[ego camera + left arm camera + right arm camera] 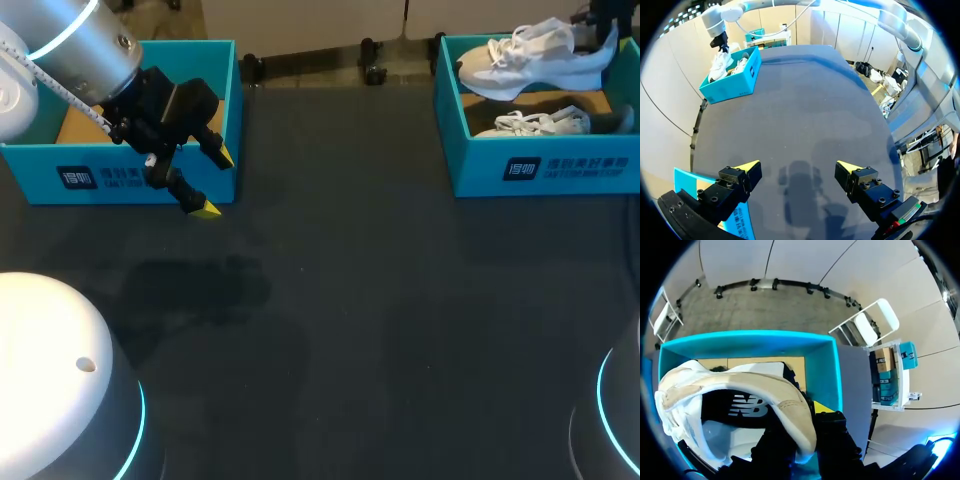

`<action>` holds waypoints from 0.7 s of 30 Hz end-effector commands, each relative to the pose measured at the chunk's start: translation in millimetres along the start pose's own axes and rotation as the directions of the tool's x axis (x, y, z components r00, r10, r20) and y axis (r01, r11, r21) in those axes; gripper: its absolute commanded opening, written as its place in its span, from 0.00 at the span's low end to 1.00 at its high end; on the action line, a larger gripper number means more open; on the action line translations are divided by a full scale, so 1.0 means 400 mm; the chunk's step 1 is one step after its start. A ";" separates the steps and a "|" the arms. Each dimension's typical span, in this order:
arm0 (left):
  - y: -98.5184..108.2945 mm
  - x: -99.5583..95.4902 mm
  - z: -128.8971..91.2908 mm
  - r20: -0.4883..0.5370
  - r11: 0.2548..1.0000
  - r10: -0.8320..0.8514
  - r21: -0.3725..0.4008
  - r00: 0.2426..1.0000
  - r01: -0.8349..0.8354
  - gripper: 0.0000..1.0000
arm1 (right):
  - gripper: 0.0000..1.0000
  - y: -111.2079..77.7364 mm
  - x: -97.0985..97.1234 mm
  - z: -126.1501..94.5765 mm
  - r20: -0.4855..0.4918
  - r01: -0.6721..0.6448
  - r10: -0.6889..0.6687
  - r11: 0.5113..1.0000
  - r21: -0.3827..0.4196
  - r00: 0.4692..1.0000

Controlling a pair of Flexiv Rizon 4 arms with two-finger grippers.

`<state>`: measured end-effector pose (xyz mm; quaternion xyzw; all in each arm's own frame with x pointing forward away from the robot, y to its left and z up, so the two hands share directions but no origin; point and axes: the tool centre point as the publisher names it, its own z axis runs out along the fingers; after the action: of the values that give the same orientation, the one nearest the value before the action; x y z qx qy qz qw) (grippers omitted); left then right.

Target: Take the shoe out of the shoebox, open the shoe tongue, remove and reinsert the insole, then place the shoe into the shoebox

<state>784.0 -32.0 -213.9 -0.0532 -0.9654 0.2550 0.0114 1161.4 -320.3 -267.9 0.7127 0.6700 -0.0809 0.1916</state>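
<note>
The white shoe point(530, 55) is raised above the right shoebox point(545, 165), a teal box at the far right of the table point(350, 300). It hangs tilted over the box's far half, with its sole side towards the box. The right gripper point(607, 35) holds it at one end. In the right wrist view the shoe point(740, 385) curves across in front of the right gripper point(807, 427), whose black fingers close on the shoe's edge from both sides. One yellow tip shows beside the shoe, and the shoebox point(822, 365) lies open below with its brown floor visible. A second shoe point(540, 123), also white, lies inside the box near its front wall. From the left wrist view the same box point(732, 82) sits far across the table, with the shoe point(720, 62) lifted just over it under the right arm's gripper point(719, 41). The left gripper point(216, 182) hangs at the front right corner of the left shoebox point(100, 178) – a matching teal box at the far left – with its fingers spread wide and nothing between them. In its own view the left gripper point(799, 166) shows both yellow tips well apart over bare dark tabletop, with a corner of the left shoebox point(685, 180) beside one finger.
</note>
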 end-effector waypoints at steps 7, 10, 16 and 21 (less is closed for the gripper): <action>0.001 0.003 0.000 0.002 1.000 0.000 -0.002 1.000 0.000 1.00 | 0.00 0.004 -0.001 -0.003 -0.011 -0.001 0.001 1.000 0.014 1.000; 0.001 0.003 0.000 0.002 1.000 0.000 -0.002 1.000 0.000 1.00 | 0.00 0.012 -0.012 -0.007 -0.007 0.000 0.000 1.000 0.011 1.000; 0.001 0.003 0.000 0.002 1.000 0.000 -0.002 1.000 0.000 1.00 | 0.00 0.030 -0.038 -0.034 -0.003 -0.005 0.005 1.000 0.004 1.000; 0.001 0.003 0.000 0.002 1.000 0.000 -0.002 1.000 0.000 1.00 | 0.00 0.047 -0.070 -0.050 0.001 -0.027 0.027 1.000 -0.012 1.000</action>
<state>784.0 -31.9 -213.9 -0.0532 -0.9654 0.2550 0.0114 1172.4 -335.4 -243.1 0.7193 0.6609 -0.0747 0.2007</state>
